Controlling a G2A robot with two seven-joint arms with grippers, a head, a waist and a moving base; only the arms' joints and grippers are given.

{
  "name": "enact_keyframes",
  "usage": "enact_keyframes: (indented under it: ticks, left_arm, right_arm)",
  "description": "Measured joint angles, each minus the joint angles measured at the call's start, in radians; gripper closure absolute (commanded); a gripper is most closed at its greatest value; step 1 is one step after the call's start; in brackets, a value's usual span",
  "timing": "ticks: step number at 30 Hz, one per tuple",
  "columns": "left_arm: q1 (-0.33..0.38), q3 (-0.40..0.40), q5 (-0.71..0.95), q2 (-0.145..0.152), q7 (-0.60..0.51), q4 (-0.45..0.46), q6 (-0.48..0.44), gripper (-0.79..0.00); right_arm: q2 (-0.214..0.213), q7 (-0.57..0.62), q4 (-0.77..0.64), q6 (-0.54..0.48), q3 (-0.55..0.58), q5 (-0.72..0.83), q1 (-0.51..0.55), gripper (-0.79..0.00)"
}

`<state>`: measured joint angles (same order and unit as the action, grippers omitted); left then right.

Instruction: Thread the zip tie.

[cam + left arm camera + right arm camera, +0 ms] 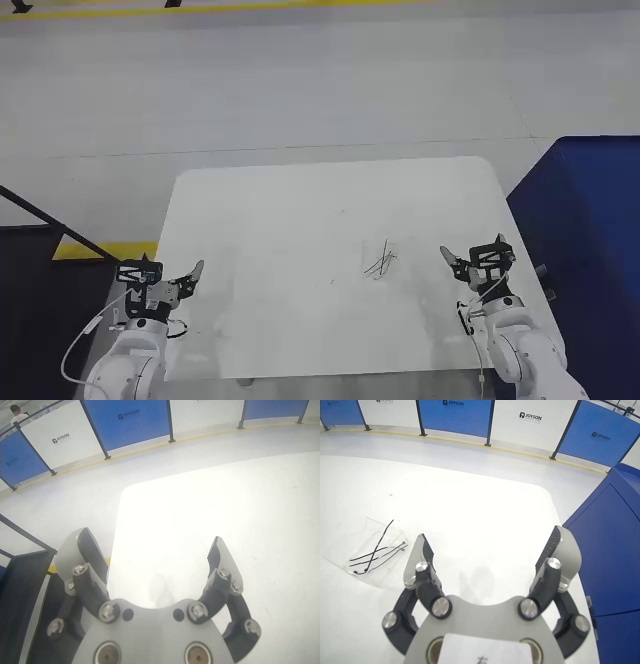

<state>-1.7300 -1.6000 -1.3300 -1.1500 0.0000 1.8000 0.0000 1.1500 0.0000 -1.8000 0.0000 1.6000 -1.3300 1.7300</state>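
Left gripper [151, 535] and right gripper [488, 532] hover over the table's [482, 500] near edge, jaws spread wide, holding and touching nothing. Black zip ties [375, 552] lie loose in a clear tray [392, 572] just beside the right gripper. Beyond the table stand barrier panels [455, 417] bearing print.

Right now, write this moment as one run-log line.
threading: not begun | left end effector: open, empty | right end effector: open, empty | zip ties: loose in clear tray, nearer right arm

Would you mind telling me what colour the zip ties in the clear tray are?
Black zip ties, best seen in the right wrist view.
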Motion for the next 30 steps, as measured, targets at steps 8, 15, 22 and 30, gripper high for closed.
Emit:
enact_keyframes:
  ticks: [8,15,22,30]
  left_arm:
    - [0.0,0.0,0.0,0.0,0.0,0.0,0.0,-0.784]
    - [0.0,0.0,0.0,0.0,0.0,0.0,0.0,-0.784]
    - [0.0,0.0,0.0,0.0,0.0,0.0,0.0,-0.785]
    - [0.0,0.0,0.0,0.0,0.0,0.0,0.0,-0.785]
  right_arm:
    - [0.0,0.0,0.0,0.0,0.0,0.0,0.0,-0.784]
    - [0.0,0.0,0.0,0.0,0.0,0.0,0.0,-0.785]
    - [-0.008,0.233,-0.036,-0.159,-0.013,0.082,-0.098,-0.785]
    - [-0.016,1.142,0.218,-0.287,-0.043,0.854,-0.561,-0.785]
